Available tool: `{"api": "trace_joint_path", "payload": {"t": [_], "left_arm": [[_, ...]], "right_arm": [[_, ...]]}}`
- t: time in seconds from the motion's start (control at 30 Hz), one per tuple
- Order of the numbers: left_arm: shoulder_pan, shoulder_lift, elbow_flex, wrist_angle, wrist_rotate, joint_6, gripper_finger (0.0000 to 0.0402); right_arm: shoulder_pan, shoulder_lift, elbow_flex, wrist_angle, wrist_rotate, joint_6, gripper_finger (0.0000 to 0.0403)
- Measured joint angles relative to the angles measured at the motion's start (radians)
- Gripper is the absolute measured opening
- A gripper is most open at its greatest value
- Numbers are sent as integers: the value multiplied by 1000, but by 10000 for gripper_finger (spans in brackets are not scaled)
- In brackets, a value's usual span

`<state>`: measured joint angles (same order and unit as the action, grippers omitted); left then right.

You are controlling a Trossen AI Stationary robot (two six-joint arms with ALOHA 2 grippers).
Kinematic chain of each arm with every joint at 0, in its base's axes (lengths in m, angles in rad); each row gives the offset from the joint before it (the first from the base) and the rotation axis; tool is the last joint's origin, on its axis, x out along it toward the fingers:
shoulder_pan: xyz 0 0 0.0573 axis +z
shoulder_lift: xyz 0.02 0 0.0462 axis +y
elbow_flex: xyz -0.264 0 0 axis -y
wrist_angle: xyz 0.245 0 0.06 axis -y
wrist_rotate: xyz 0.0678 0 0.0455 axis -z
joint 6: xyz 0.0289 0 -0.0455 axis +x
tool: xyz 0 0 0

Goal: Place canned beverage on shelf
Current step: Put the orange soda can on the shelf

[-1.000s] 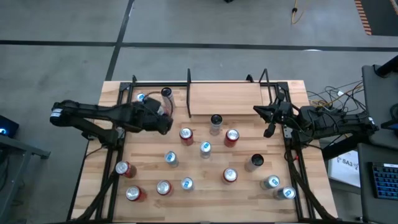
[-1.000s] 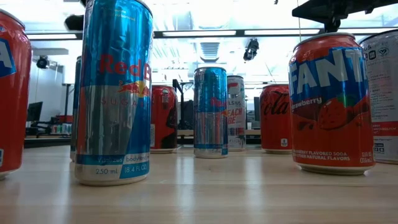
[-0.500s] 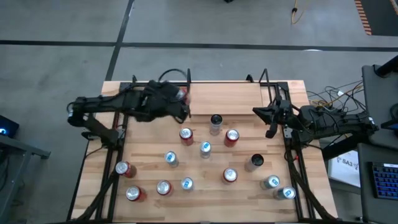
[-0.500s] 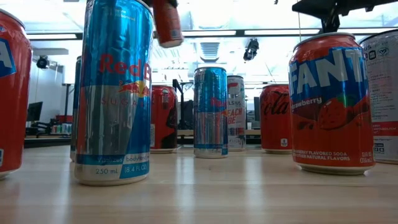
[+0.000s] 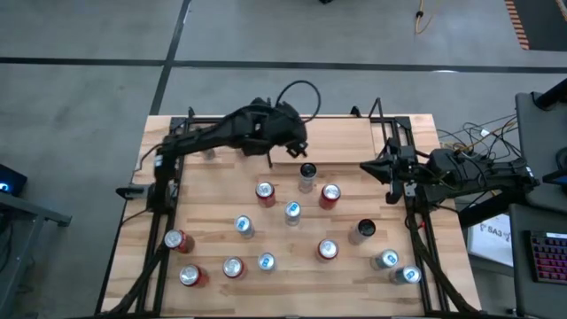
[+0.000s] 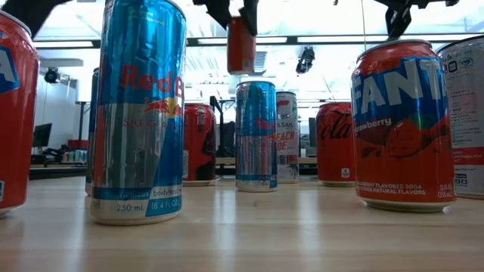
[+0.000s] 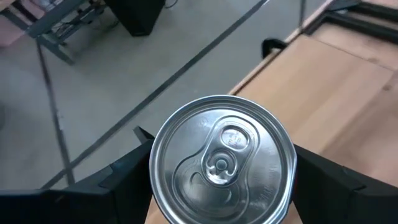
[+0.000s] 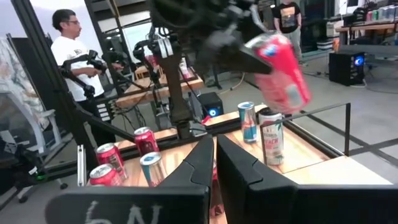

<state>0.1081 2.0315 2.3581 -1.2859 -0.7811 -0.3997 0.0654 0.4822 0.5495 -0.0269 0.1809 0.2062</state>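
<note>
1. On your far left, a tall blue-and-silver Red Bull can (image 6: 138, 113) stood upright on the pale butcher-block surface (image 5: 213, 239), its slim cylinder glossy and brushed.
2. Your left gripper (image 5: 288, 137) hung above the shelf's left part, its dark fingers (image 7: 127, 177) pinching a red canned beverage (image 6: 241, 45) by its sides; the can was lifted clear of everything below.
3. From that wrist you saw the can's round, bright aluminium lid (image 7: 222, 158) with its pull tab, smooth and ridged at the rim.
4. The shelf (image 5: 328, 142) was a flat rectangular board of light wood with thin black metal rails, at the far edge of the surface.
5. Near the middle, a tall dark-topped can (image 5: 307, 173) stood just in front of the shelf, with red and blue cans around it.
6. A stout red Fanta can (image 6: 401, 125) stood upright further right.
7. Your right gripper (image 5: 387, 168) waited at the right edge, its fingers (image 8: 202, 165) pressed together on nothing.
</note>
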Motion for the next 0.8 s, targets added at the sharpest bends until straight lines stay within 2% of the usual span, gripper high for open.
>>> {"api": "trace_joint_path", "payload": {"t": [0.13, 0.27, 0.53, 0.8], "left_arm": [[53, 34, -29, 49, 86, 21, 284], [91, 74, -29, 72, 102, 22, 284], [137, 133, -29, 196, 243, 71, 284], [154, 179, -29, 227, 275, 85, 284]], "right_arm": [[0, -11, 0, -26, -2, 0, 9], [0, -33, 0, -50, -1, 0, 9], [0, -64, 0, -98, 2, 1, 9], [0, -63, 0, -100, 2, 3, 9]]}}
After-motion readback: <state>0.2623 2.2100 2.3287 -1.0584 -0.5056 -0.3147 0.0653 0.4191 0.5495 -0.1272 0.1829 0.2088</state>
